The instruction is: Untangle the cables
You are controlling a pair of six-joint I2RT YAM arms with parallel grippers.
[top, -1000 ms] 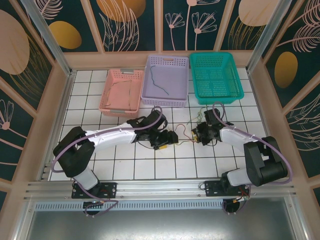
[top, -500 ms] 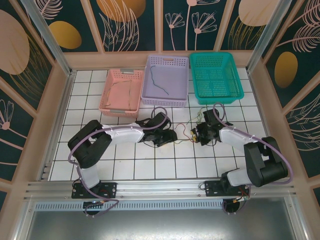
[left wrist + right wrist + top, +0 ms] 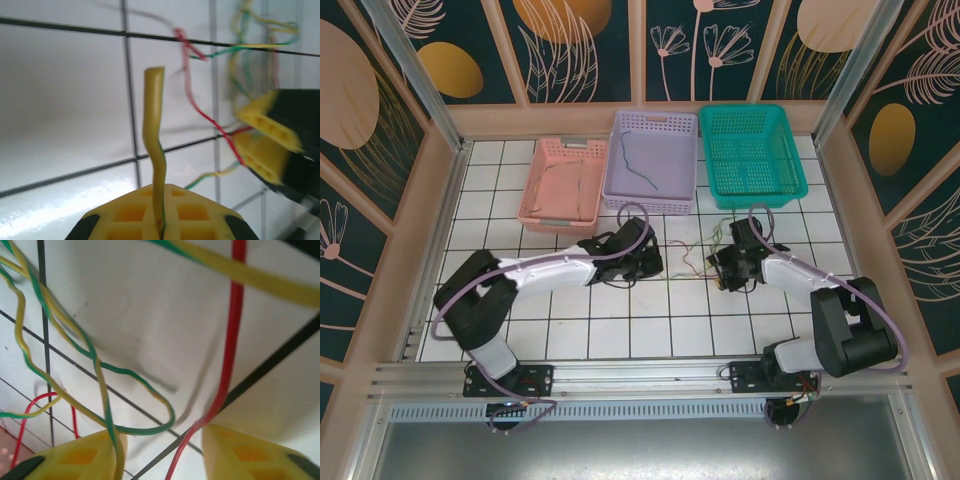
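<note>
**A:** Status on the untangle?

**B:** Mid-separation, by my read. The loose knot of thin yellow, green and red cables lies on the white tiled tabletop, between the two arms. Left jaws are clenched on the end of a yellow-green striped wire, with a short stub standing up past the yellow pads.

**A:** Right side?

**B:** Right jaws are released, pads apart. A thin red wire runs through the gap unpinched. Yellow-green loops cross beside one pad.

**A:** Anything sorted?

**B:** A brown wire is in the pink plastic basket and a dark wire is in the lilac plastic basket.

**A:** Next move?

**B:** I'd close the right on the red wire as an anchor, then draw the left away slowly. The striped wire probably threads through a loop, so a fast pull may tighten the knot.
</note>
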